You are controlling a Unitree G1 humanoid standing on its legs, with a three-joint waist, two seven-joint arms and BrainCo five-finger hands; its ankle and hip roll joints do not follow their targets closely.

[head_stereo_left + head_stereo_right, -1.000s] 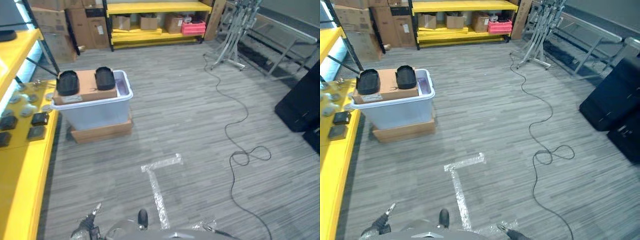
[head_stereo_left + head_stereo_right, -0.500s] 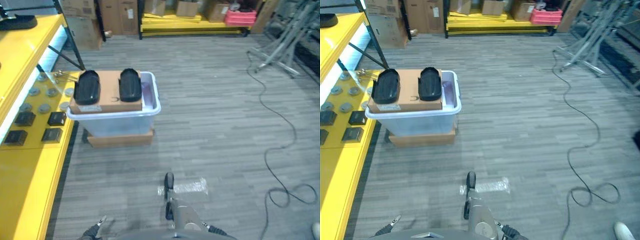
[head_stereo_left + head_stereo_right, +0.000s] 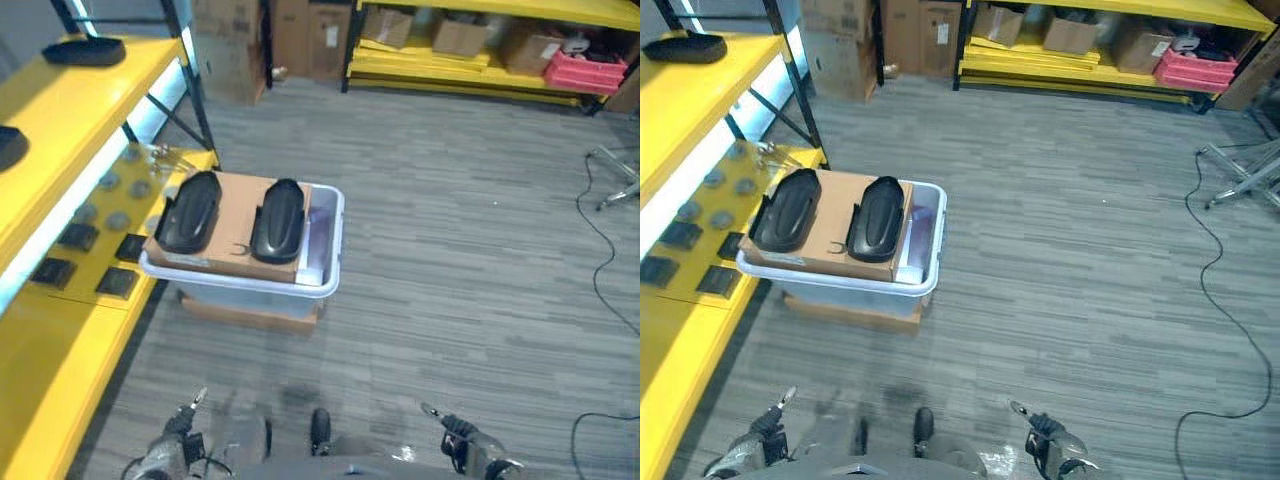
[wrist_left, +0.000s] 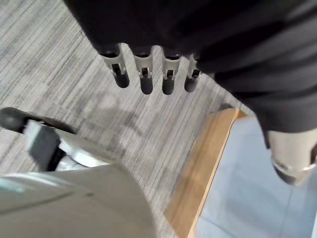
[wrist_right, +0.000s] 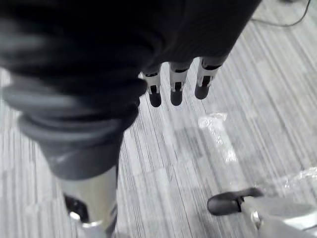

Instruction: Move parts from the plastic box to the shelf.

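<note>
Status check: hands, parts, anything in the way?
Left hand and right hand open, empty. Two black oval parts on cardboard sheet over clear plastic box. Yellow shelf alongside.

— Where do your cameras sit?
— My two head eyes look down from high, both sharing the clear plastic box (image 3: 243, 268) and grey plank floor (image 3: 1090, 270). My wrist cameras look along my fingers, close to that floor.

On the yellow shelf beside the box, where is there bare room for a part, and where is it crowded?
The near end of the lower yellow shelf, this side of the square black parts, is bare. Further along it is crowded with those and the round grey parts. The upper level is bare between its two black parts.
</note>
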